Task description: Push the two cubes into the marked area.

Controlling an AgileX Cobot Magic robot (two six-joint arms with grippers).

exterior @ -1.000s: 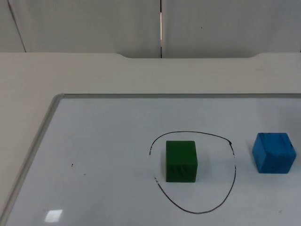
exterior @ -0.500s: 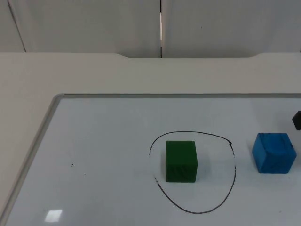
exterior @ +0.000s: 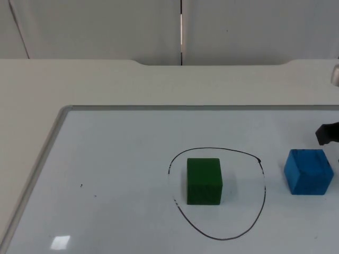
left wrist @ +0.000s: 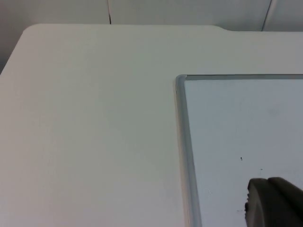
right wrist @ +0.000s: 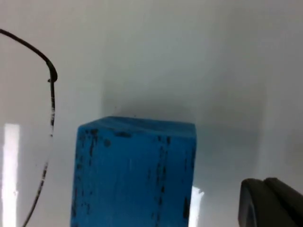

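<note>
A white table top [exterior: 106, 84] runs back to a grey partition wall [exterior: 95, 26], and on it lies a whiteboard with a pale metal frame [exterior: 50, 143], its glossy surface taking up most of the near part of the top view.

The right gripper [exterior: 327, 133] comes in at the right edge of the top view as a black tip hanging just behind and to the right of the blue cube with dark scuffed streaks [exterior: 308, 171], close to it but not clearly touching. Its fingers are pressed together. In the right wrist view one black fingertip [right wrist: 272, 203] stands beside the cube's flank, with the cube's shadow on the board behind it.

The blue cube sits on the whiteboard just outside the hand-drawn black oval line [exterior: 263, 196], near its right-hand side; in the right wrist view a stretch of that line curves past the cube's far side. Inside the oval, towards its left half, rests the dark green cube [exterior: 204, 181], flat on the board and well apart from the blue one.

The left gripper waits off to the side: its black fingertip [left wrist: 274, 203] shows in the left wrist view above the whiteboard's framed corner, and its fingers are pressed together too.
</note>
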